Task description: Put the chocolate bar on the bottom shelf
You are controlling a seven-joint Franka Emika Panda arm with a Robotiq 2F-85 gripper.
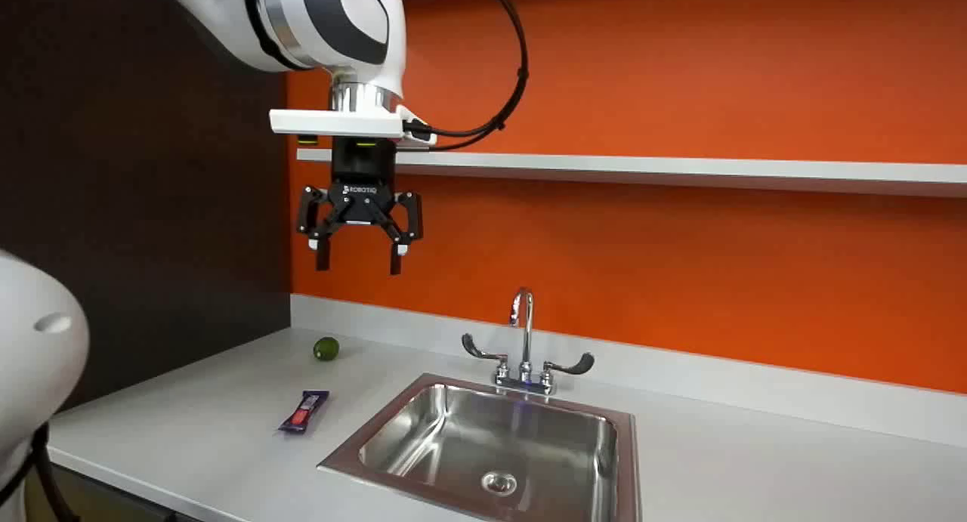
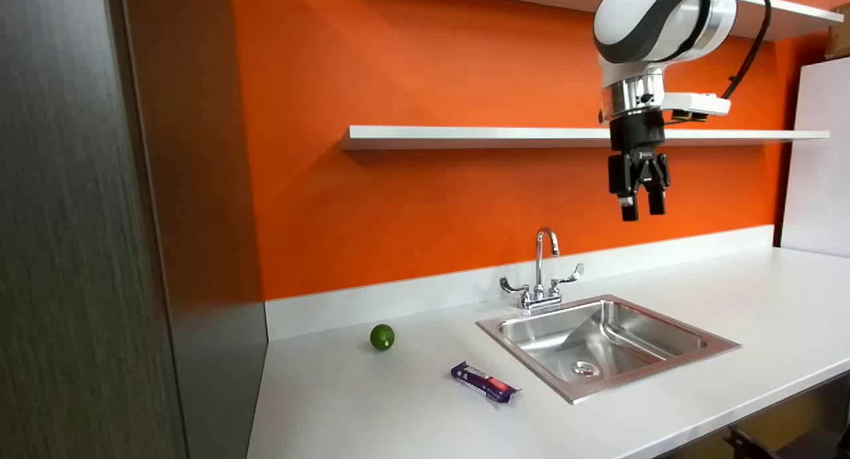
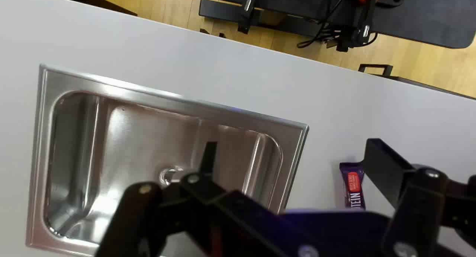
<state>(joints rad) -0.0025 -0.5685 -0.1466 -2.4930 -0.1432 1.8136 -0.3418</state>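
The chocolate bar (image 1: 304, 412) lies flat on the countertop beside the sink, in a dark purple wrapper with a red patch. It also shows in an exterior view (image 2: 485, 382) and in the wrist view (image 3: 354, 184), where my gripper hides its lower end. The bottom shelf (image 1: 680, 167) is a long white-grey board on the orange wall; it also shows in an exterior view (image 2: 478, 133). My gripper (image 1: 359, 259) points down, open and empty, high above the countertop, with its fingertips lower than the shelf. It also shows in an exterior view (image 2: 643, 208) and the wrist view (image 3: 292, 148).
A steel sink (image 1: 631, 461) with a faucet (image 1: 526, 341) is set in the grey countertop (image 1: 755, 461). A small green ball (image 2: 382, 337) sits near the back corner. A dark panel (image 1: 151, 182) closes one end. A higher shelf (image 2: 790, 14) is above.
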